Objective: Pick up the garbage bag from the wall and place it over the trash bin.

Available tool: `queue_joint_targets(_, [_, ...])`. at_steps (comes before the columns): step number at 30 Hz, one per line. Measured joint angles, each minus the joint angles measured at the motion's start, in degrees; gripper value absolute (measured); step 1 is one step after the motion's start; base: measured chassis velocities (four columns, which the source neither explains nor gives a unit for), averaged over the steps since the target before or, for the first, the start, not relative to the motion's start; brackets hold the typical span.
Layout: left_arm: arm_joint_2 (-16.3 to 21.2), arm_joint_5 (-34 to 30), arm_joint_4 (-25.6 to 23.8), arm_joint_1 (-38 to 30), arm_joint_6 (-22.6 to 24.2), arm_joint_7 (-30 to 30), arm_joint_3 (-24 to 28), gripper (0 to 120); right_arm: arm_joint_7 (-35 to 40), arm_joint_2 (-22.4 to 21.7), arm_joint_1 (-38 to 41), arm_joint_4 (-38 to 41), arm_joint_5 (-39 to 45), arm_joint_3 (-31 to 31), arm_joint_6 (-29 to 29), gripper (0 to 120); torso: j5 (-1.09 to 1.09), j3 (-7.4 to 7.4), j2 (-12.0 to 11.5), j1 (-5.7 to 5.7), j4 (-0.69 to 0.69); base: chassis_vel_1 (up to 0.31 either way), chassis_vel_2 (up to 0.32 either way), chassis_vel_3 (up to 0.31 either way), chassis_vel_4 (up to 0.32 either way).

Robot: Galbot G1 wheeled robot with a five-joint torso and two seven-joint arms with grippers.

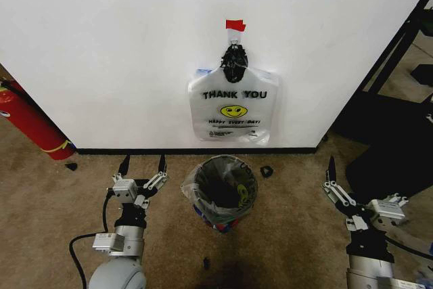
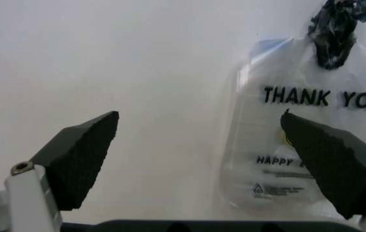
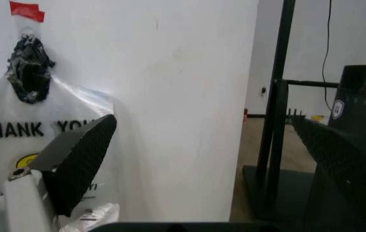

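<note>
Head view: garbage bag hangs flat on the wall, topped by a black knot with a red tape piece just above it — "THANK YOU" print and yellow smiley face outward. Trash bin stands on the brown carpet just below the bag, near the black baseboard, already lined with crinkly plastic. Left gripper hovers high above the bin's level on the robot's left, jaws spread wide, nothing between them; left wrist view shows its pads apart with the bag behind. Right gripper is held high on the robot's right, well apart from the bin — jaws wide too per right wrist view, empty. Red fire extinguisher leans at far left by the wall.
</note>
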Motion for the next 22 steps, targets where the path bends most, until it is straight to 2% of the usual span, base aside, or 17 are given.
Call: queue_joint_targets(22, [0.53, -0.17, -0.43, -0.81, -0.37, -0.11, 0.18, 98, 0.05, -0.01, 0.15, -0.3, 0.01, -0.15, -0.6, 100, 0.0, 0.0, 0.0, 0.0, 0.0, 0.0, 0.0, 0.0, 0.0])
